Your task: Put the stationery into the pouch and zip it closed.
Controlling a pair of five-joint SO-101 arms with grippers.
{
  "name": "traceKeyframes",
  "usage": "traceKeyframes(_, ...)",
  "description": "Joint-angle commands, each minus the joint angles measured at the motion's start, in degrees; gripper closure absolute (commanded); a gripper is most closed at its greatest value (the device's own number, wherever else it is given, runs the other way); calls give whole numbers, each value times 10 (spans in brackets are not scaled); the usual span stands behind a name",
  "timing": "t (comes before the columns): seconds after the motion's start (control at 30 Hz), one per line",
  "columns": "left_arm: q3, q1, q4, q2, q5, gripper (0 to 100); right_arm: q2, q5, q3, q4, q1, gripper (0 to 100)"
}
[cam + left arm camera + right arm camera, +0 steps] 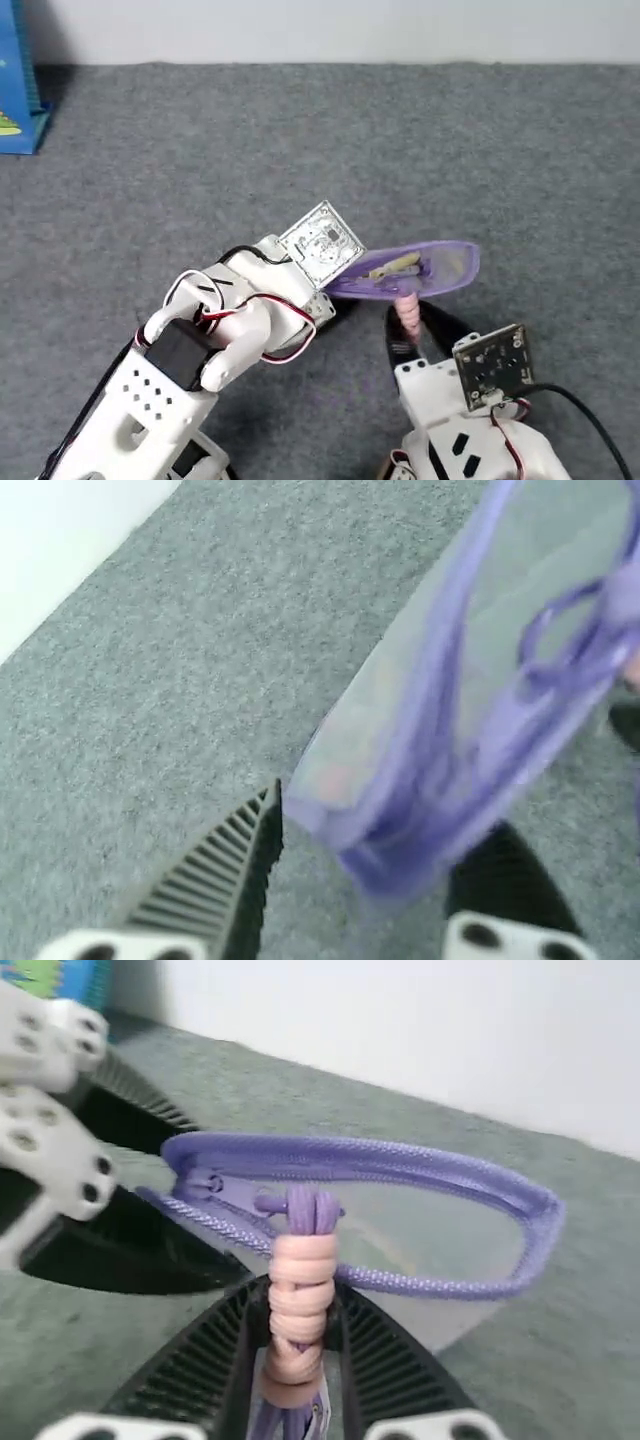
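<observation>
Grey, felt-like tabletop, w/ a white wall along the top edge of the high view and a blue box at upper left. Both arms come in from the bottom edge. Left arm is at lower left, right arm at lower right, and they meet just below centre frame.

Pouch: purple, see-through, lying across centre frame betw. the two arms, long side running approx. left to right. Its left end goes under the left arm's wrist. Zip isn't closed: in the right wrist view the purple zip edge makes one wide loop, mouth gaping. A tan item shows inside the pouch in the high view; can't tell what it is. Can't tell either whether the pouch rests on the tabletop or hangs just above it.

Left fingers: spread apart, w/ the pouch's end sitting betw. them. The ribbed one touches the pouch's edge and the black one is on the other side, partly behind the purple fabric. Whether they press on it, can't tell.

Right fingers: closed on the cord, one ribbed pad on each side. It's a pink knotted cord w/ purple strands at its far end, meeting the pouch at the zip line. In the high view it drops from the pouch's lower edge, approx. mid-length, straight down into the right arm.
</observation>
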Motion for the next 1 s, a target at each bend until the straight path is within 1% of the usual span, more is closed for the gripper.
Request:
traceKeyframes(0.0, -3, 6, -13, -48, -4, 829, 0, 21, -27, -9, 41, 991)
traceKeyframes(0.1, 1, 38, -11, -98, -4, 870, 0, 25, -27, -7, 42, 991)
traceKeyframes(0.17, 20, 73, -15, -136, -4, 894, 0, 23, -27, -7, 42, 991)
traceKeyframes(0.23, 42, 109, -17, -174, -4, 895, 0, 23, -27, -7, 42, 991)
traceKeyframes(0.3, 72, 131, -33, -209, -4, 872, 0, 22, -27, -4, 42, 991)
traceKeyframes(0.43, 151, 131, -105, -252, -4, 803, 0, 22, -27, -4, 41, 991)
traceKeyframes(0.57, 202, 132, -149, -265, -4, 797, 0, 22, -27, -3, 41, 991)
traceKeyframes(0.73, 204, 132, -154, -256, -4, 797, 0, 22, -28, -3, 41, 991)
traceKeyframes(0.8, 205, 130, -168, -251, -4, 797, 0, 22, -28, 0, 41, 991)
traceKeyframes(0.97, 204, 83, -229, -211, -4, 797, 0, 22, -28, 5, 41, 991)
